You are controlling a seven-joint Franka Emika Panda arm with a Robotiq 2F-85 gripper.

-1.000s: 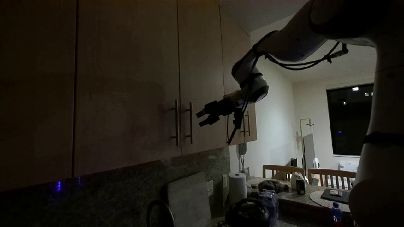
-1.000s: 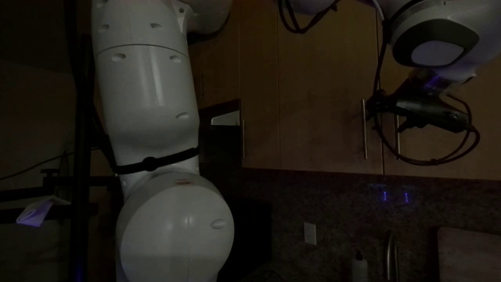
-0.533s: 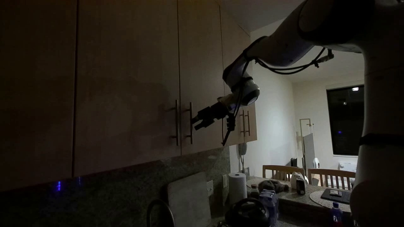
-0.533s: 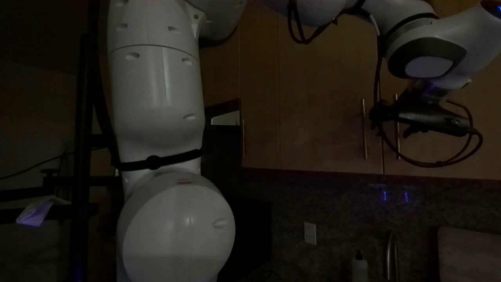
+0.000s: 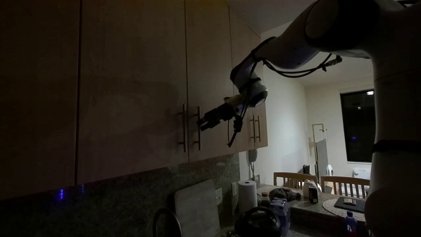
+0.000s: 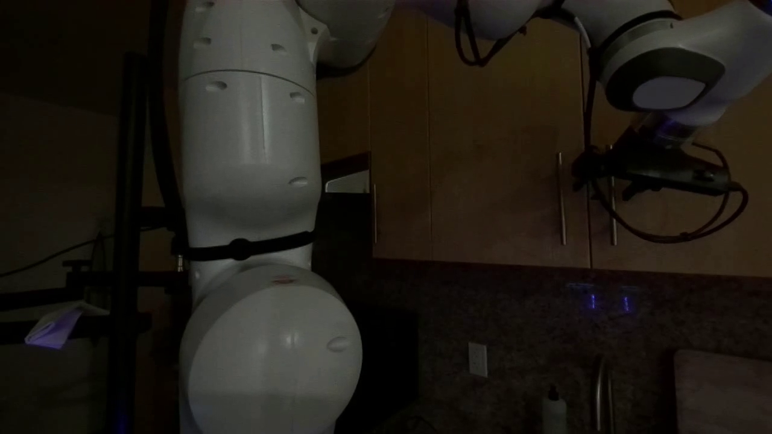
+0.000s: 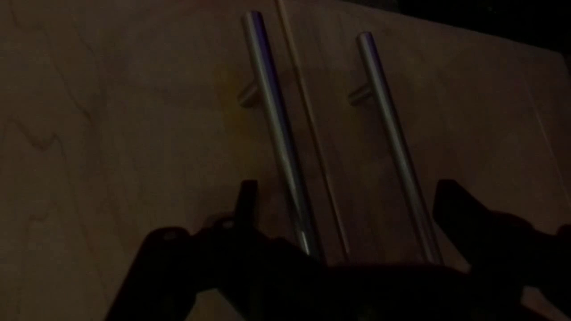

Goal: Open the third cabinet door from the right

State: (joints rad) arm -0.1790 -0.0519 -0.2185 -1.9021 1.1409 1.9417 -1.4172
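Lighting on the wall cabinets [image 5: 39,98] is poor and limits what can be confirmed. Gripper [image 7: 347,191]: fingers [image 7: 247,205] spread, nothing pinched. In the wrist view both the nearer handle [image 7: 282,133] and the neighbouring handle [image 7: 396,145] appear between the fingers, slanting across their line of closing; contact cannot be told. The nearer handle is judged to be the required one, mounted near the lower left edge of the narrow door [image 5: 209,65], which sits closed, immediately right of the wide door [image 5: 131,82] in both exterior views. Recommended: roll the gripper until that handle stands square between the fingers; bring the far finger short of the neighbouring handle, so that one handle only is caught; seat well in before squeezing. Then pull gently along an arc, presumably swinging toward the right.
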